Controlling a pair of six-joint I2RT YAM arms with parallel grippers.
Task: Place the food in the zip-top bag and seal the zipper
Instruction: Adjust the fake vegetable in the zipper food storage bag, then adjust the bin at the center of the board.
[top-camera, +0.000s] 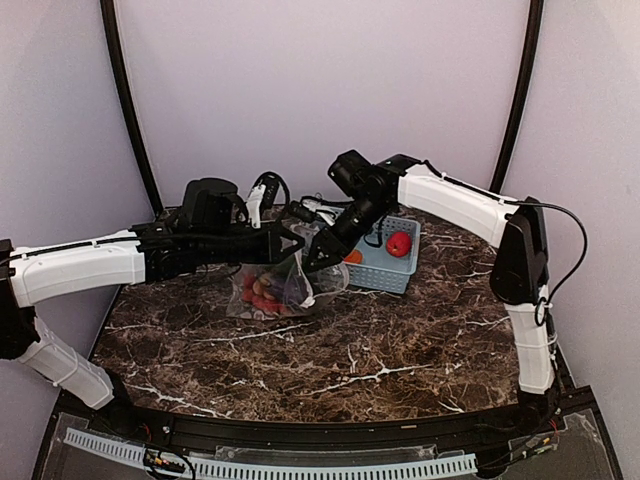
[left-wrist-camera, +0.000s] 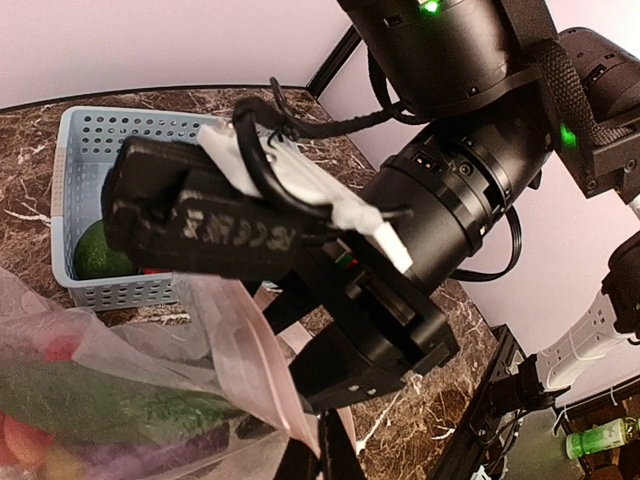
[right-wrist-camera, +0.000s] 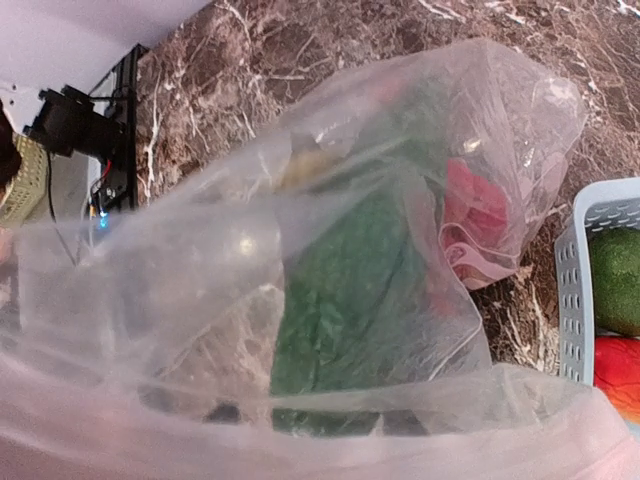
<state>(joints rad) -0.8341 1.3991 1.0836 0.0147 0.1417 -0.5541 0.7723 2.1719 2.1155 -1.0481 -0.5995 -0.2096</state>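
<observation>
zip-top bag (top-camera: 275, 285) at middle of table (top-camera: 350, 365), well apart from near edge, food (top-camera: 258, 292) inside; left gripper (top-camera: 293, 245) pinched tight on its raised top edge; right gripper (top-camera: 322, 255) just beside, spread untellable, lettering (left-wrist-camera: 240, 228) on it unreadable; basket (top-camera: 400, 275) toward far-right edge

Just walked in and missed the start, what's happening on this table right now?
Two robot arms are handling a clear zip-top bag on the marble table. The left gripper pinches the bag's top edge, jaws shut; the right gripper is at the mouth beside it, its jaws hidden by plastic. Red, green and purple food is already inside. A red piece and a green piece sit in the blue basket, not yet bagged.
</observation>
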